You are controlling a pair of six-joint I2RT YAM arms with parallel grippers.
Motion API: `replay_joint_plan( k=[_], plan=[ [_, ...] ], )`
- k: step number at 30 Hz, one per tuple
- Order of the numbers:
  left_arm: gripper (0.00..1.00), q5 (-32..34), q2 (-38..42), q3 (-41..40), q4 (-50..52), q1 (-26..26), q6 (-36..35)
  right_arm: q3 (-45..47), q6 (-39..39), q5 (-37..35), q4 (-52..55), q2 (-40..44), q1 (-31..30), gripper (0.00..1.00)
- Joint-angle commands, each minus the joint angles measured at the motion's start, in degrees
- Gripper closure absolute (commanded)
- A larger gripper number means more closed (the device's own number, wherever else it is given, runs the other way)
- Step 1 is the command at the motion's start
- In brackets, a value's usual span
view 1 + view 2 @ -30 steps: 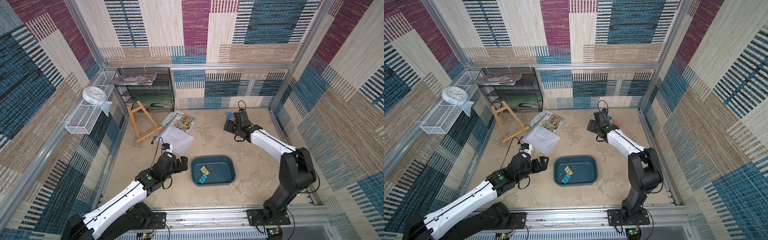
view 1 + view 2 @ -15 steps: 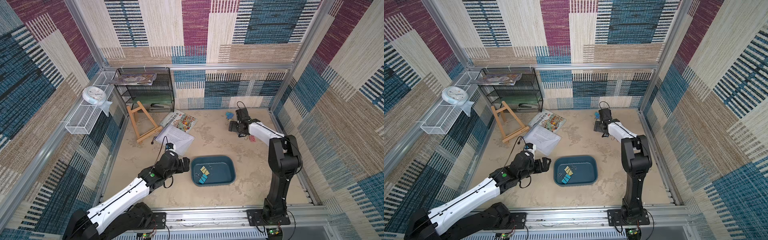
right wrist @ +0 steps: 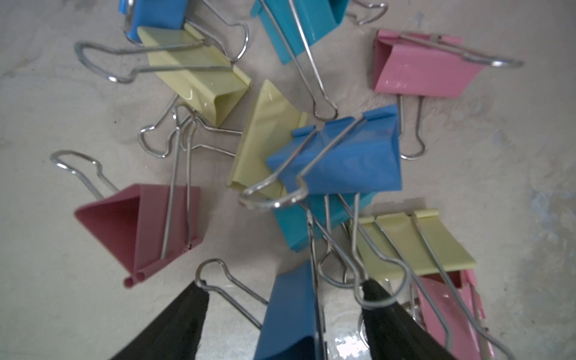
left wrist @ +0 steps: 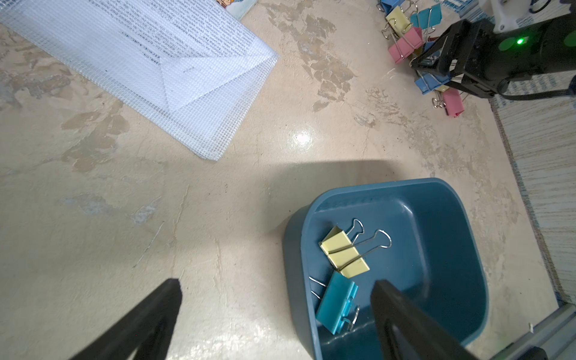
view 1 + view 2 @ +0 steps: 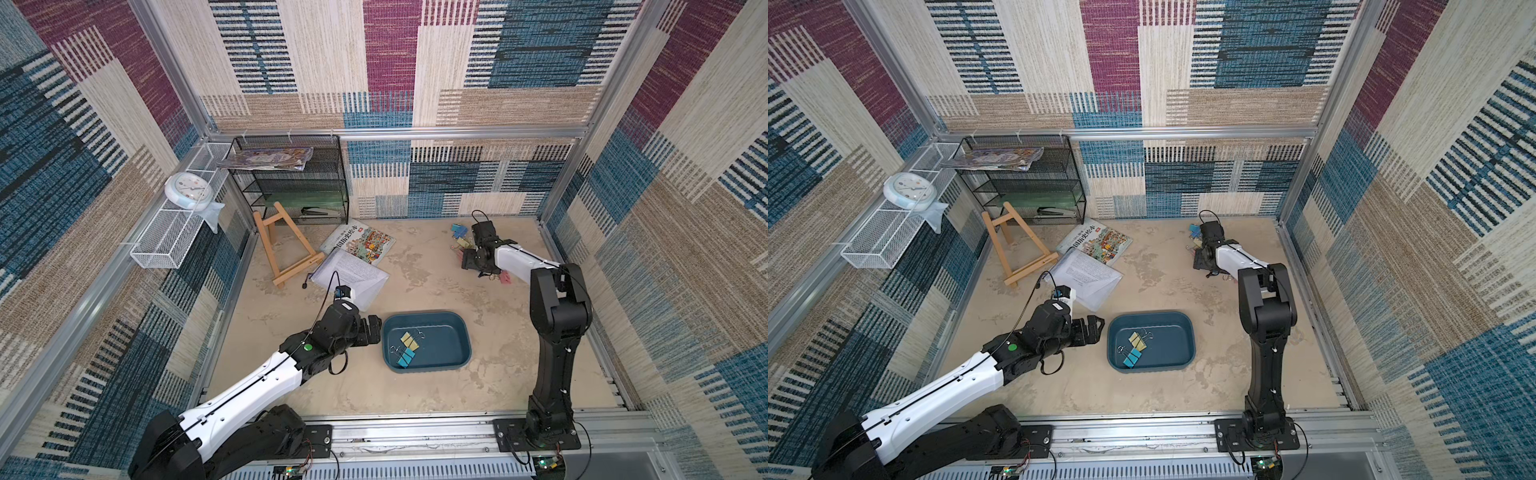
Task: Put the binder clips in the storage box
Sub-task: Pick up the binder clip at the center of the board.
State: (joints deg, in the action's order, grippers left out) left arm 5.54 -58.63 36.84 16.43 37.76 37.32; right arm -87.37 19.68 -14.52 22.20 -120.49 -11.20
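Since a second ago, the right arm has folded its elbow upright and carried the right claw (image 5: 468,261) deeper into the loose binder clips (image 5: 459,237), which lie well beyond the far right corner of the storage box (image 5: 444,345). The left arm has crept slightly nearer the box's left end. We see the right claw (image 3: 285,288) released, its dark fingers standing apart on either side of a blue clip (image 3: 290,314) without pressing its body, though one fingertip (image 3: 193,299) meets a silver wire handle. Around that clip, the pile spreads over the bench (image 5: 415,390) in yellow, pink, teal and blue, bodies overlapping and wire handles crossed. We find the left claw (image 4: 276,284) spread wide and holding nothing, hovering just beside the box's left end in both top views (image 5: 1094,326). Inside the box (image 4: 436,249), near that same end, a yellow clip lies touching a teal clip (image 4: 335,302). Past the box's far left corner lies a white mesh pouch (image 5: 353,276) with a printed sheet inside. A picture book (image 5: 361,243) lies farther out, and a wooden easel (image 5: 282,249) and a black mesh rack (image 5: 299,183) stand farthest from the box.
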Motion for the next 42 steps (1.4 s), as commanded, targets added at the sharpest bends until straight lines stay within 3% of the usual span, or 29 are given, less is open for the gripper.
replay_joint_plan(
  k=[1,12,25,38,42],
  plan=[
    [0.01,-0.3,-0.2,0.1,-0.3,0.0,0.0,-0.3,-1.5,-0.5,0.7,-0.4,0.0,0.24],
    [0.01,0.1,0.7,-1.1,-1.4,0.0,1.3,-2.0,-2.8,2.6,2.6,-1.3,0.1,0.50],
    [0.01,0.1,1.0,-0.5,-0.5,0.0,1.0,3.7,-1.9,6.4,-0.5,3.4,0.1,0.79],
    [0.01,0.2,2.2,-0.6,-0.2,0.0,1.3,7.7,-0.8,8.0,-2.2,8.5,0.1,0.97],
    [0.01,0.4,2.5,-0.8,-0.2,0.0,1.3,10.0,0.5,9.3,-2.9,12.1,0.0,0.99]
  ],
)
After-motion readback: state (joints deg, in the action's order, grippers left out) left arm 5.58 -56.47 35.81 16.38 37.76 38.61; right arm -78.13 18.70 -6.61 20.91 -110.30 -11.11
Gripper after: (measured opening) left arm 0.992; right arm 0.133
